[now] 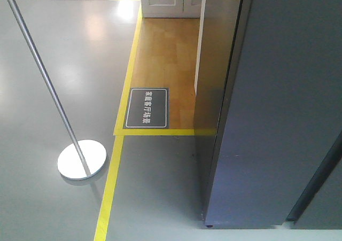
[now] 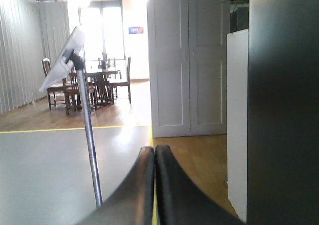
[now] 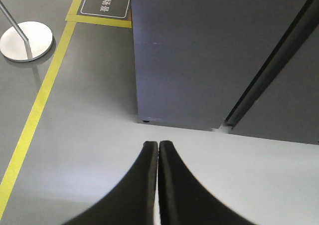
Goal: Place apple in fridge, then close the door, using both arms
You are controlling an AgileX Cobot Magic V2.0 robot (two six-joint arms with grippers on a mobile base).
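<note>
At far left a sign stand point(image 1: 82, 158) rests on the grey floor beside the yellow tape line point(image 1: 110, 190). The left gripper point(image 2: 154, 152) has its fingers pressed together, holding nothing; the right gripper point(image 3: 158, 147) likewise, aimed at the floor. Rightward stands the fridge point(image 1: 278, 107), its dark door point(image 3: 199, 50) apparently shut. The apple is nowhere visible (possibly already inside), so progress can't be judged with certainty

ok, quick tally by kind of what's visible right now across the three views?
Grey fridge: 1
Metal stand with round base: 1
Dark floor sign with white text: 1
Left tool, shut: 1
Right tool, shut: 1
Apple: 0
Total: 5
</note>
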